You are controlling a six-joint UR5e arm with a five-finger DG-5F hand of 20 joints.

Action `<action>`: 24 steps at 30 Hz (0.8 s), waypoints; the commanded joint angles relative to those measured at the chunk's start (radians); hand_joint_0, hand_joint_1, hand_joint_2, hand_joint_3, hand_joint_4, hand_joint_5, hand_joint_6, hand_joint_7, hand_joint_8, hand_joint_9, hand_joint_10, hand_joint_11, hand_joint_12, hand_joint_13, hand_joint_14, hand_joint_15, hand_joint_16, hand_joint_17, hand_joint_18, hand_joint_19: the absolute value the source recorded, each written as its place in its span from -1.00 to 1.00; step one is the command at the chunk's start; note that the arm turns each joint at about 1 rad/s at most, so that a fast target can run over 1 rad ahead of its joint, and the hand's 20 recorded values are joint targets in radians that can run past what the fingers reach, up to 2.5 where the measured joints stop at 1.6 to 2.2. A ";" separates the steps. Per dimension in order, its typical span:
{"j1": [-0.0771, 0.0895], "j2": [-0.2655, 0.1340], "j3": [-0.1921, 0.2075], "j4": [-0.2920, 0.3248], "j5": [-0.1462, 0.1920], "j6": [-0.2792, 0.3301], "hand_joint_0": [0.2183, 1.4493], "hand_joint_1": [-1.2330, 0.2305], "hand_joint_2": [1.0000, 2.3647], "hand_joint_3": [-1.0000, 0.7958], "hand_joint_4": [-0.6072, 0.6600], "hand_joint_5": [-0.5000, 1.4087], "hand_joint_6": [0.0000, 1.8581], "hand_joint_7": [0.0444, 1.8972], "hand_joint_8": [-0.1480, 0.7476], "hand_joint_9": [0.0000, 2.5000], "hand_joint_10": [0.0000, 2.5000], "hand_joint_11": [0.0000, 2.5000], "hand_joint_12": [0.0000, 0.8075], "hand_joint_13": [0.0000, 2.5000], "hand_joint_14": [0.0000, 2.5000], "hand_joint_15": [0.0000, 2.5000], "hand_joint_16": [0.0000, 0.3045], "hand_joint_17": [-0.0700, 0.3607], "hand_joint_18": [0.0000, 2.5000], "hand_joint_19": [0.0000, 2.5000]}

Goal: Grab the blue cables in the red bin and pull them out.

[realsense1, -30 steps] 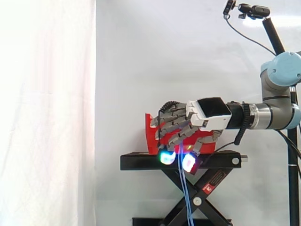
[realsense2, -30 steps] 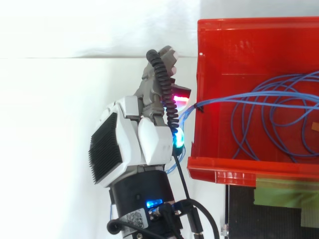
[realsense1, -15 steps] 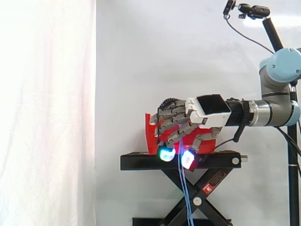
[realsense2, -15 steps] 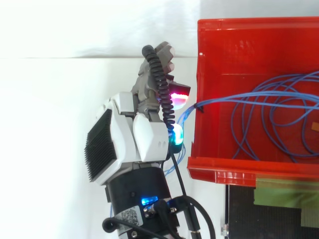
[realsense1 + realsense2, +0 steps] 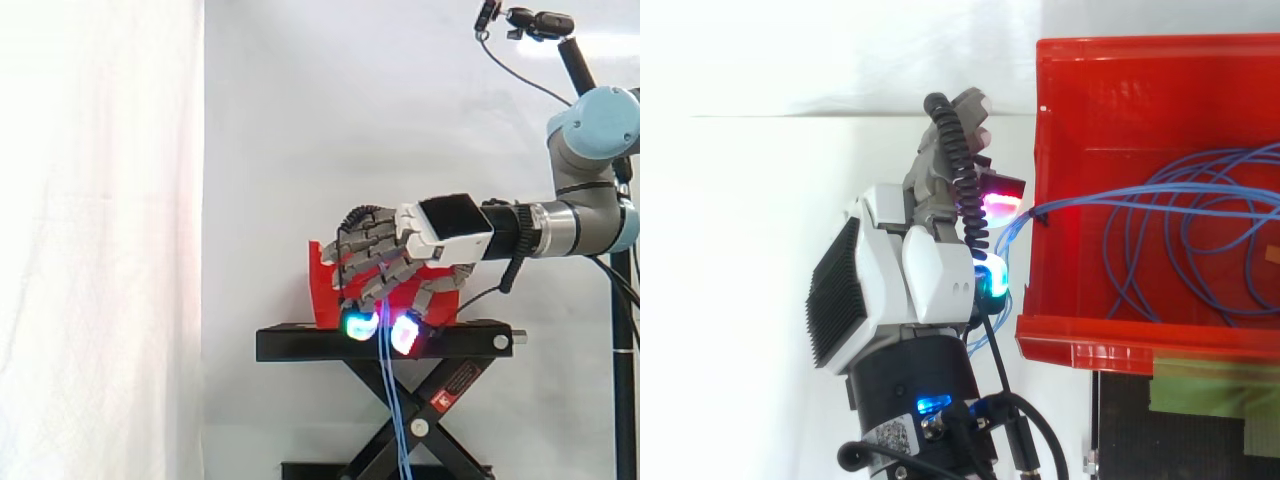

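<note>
A red bin [image 5: 1160,332] holds loose coils of thin blue cables [image 5: 1185,205]. A few strands cross its left wall and drop outside it. My hand [image 5: 925,285] hovers just outside that wall, fingers curled downward with glowing tips around the strands. In the side view the hand [image 5: 395,255] is in front of the red bin [image 5: 322,292], and the blue cables [image 5: 392,400] hang straight down from between the cyan and red tips, past the stand.
The bin sits on a black scissor-lift stand [image 5: 300,343], whose top [image 5: 1190,430] shows below the bin. A white curtain hangs behind. A black pole [image 5: 588,75] with a camera rises at the far right.
The hand has lifted slightly, still curled on the strands. The coils in the bin look the same.
</note>
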 commanded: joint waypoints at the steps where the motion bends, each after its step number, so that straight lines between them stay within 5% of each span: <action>1: 0.000 0.000 0.000 0.001 0.001 0.000 -0.08 -0.59 -1.00 -1.00 0.08 0.60 -0.98 -0.24 -0.21 -0.43 -0.99 -0.65 -0.15 -0.61 -0.99 -0.72 -0.70 -0.20 -0.69 -0.60; 9: 0.000 0.000 -0.033 0.022 0.004 0.001 -0.08 -0.59 -1.00 -1.00 0.07 0.60 -0.98 -0.26 -0.21 -0.43 -0.99 -0.65 -0.15 -0.60 -0.99 -0.73 -0.70 -0.20 -0.69 -0.59; 24: 0.002 -0.002 -0.035 0.039 0.004 0.003 -0.06 -0.62 -1.00 -1.00 0.06 0.59 -0.98 -0.26 -0.21 -0.43 -0.99 -0.64 -0.16 -0.61 -0.99 -0.73 -0.70 -0.20 -0.69 -0.60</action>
